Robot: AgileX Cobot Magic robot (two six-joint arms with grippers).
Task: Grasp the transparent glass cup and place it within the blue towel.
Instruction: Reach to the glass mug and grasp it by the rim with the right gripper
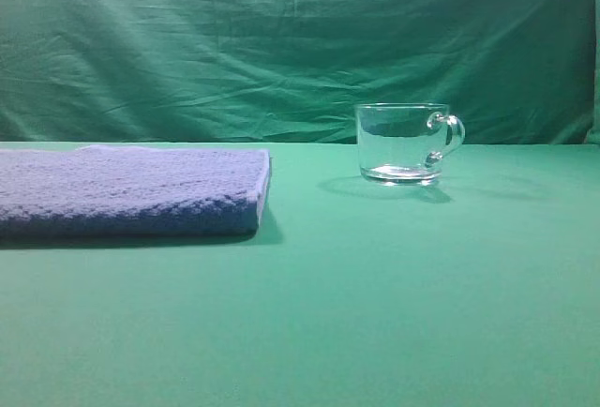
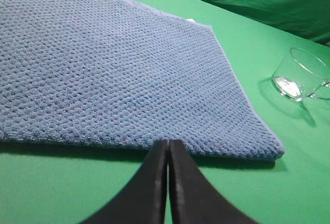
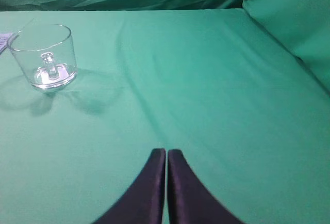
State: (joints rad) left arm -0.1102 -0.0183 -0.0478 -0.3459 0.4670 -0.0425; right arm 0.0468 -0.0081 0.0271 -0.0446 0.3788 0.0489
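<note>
Two grippers, both clenched on nothing, neither yet near the work. Right gripper (image 3: 166, 154): black fingers pressed tip to tip, hovering over bare green cloth-covered table (image 1: 394, 313). Left gripper (image 2: 168, 144): same, tips together, poised at the near edge of the towel.

Short, wide, clear glass cup with thick base and small loop handle (image 1: 401, 143) stands upright on the table, empty, right of centre in the high view. Folded, nubby blue-lavender terry towel (image 1: 131, 191) lies flat to its left, well apart from it, with open green cloth between.

Key relation: from the right wrist view the cup (image 3: 43, 56) sits ahead and far to the left of the closed fingertips, handle turned toward that camera. From the left wrist view the cup (image 2: 301, 74) is off at the far right, beyond the towel's (image 2: 118, 74) corner. Judgement: right arm is on the cup's side and better placed.

Cup axis vertical, mouth up; handle points right in the high view. Towel's long axis runs left-right there. Fingers must part before any grasp.
</note>
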